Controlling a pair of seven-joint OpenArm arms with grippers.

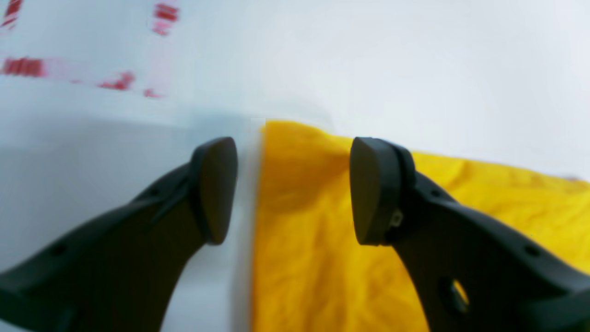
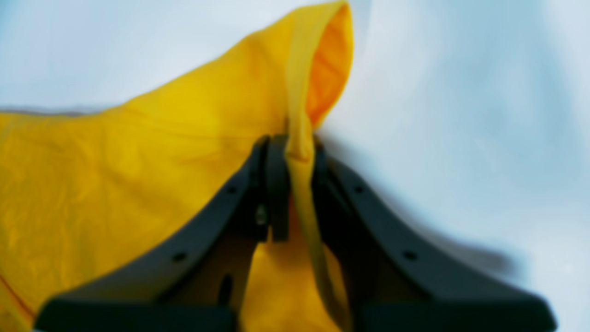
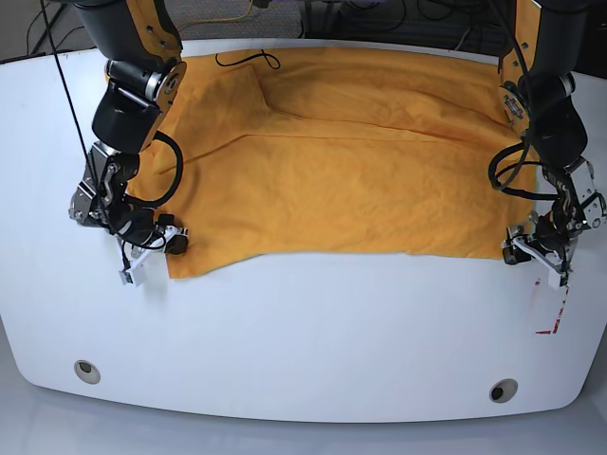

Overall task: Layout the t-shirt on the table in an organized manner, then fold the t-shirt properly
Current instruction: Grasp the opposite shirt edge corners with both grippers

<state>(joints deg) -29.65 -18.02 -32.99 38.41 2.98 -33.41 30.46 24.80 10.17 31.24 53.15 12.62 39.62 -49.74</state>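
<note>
The shirt (image 3: 351, 161) lay spread across the desk (image 3: 303, 332). The right end effector (image 2: 295, 152) pinched its hem; the left end effector (image 1: 293, 189) gaped wide over the opposite corner, holding nothing.

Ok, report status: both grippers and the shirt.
Left gripper open, astride t-shirt corner. Right gripper shut on t-shirt hem. Shirt spread across table. Nothing in the way.

Beyond the far edge of the white counter (image 3: 303, 322) there's a dark tangle of cables (image 3: 379, 17) on a grey floor (image 3: 204, 11) (a yellow one loops through). A pale grey floor strip (image 3: 28, 431) shows below the near edge. Light falls evenly, with soft shadows.
</note>
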